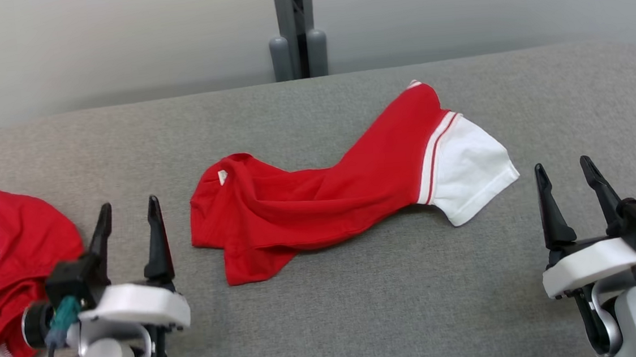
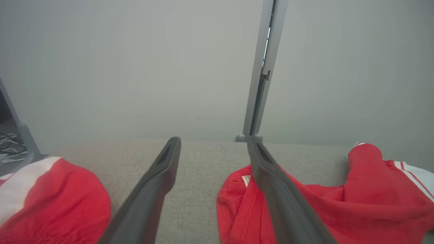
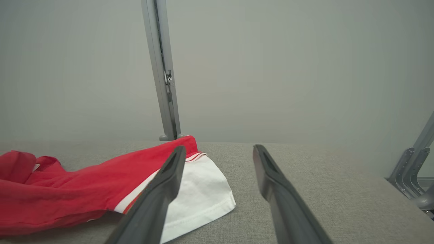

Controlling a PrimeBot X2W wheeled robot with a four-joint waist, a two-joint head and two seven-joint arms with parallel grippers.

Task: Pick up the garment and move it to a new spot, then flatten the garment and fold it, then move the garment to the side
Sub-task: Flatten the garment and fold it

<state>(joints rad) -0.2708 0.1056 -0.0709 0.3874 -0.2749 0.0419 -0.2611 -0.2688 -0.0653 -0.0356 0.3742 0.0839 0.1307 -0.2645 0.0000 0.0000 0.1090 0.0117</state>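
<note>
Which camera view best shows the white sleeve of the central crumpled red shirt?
The head view: the white sleeve lies whole and unobstructed. The right wrist view has it partly behind a finger; the left wrist view catches a sliver.

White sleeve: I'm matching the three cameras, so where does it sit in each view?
Head view: white sleeve right of centre, at the shirt's right end.
Left wrist view: sliver at the right edge.
Right wrist view: lower centre, partly behind a finger.
Shared landmark: the grey post behind the table.
</note>
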